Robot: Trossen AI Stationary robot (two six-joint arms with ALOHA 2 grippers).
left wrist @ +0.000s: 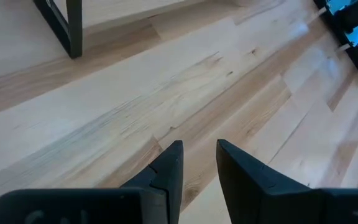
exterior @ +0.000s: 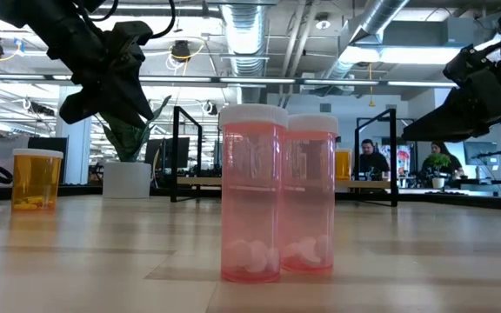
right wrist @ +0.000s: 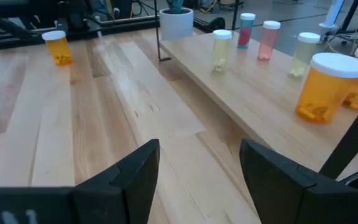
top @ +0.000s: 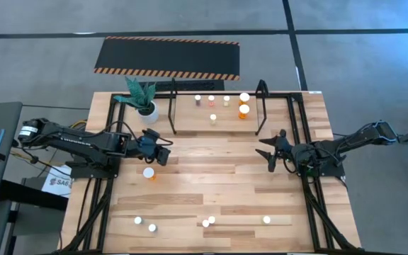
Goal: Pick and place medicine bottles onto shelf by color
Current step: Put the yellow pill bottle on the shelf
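The shelf (top: 173, 110), a black tube frame over a wooden board, stands at the table's far middle. Several white-capped medicine bottles stand upright on it, among them a large orange one (right wrist: 324, 87), a pink one (right wrist: 268, 40) and a greenish one (right wrist: 221, 50). One orange bottle (top: 149, 173) stands on the table at the left. Two pink bottles (exterior: 252, 204) and a few more (top: 266, 220) stand near the front edge. My left gripper (left wrist: 199, 149) hovers left of centre, slightly open and empty. My right gripper (right wrist: 197, 149) hovers right of centre, open and empty.
A white pot with a green plant (top: 147, 110) stands at the shelf's left end. A black mat with striped orange edges (top: 167, 58) lies on the floor beyond the table. Bare wood lies between the two grippers (top: 218, 163). People sit in the room behind (exterior: 372, 161).
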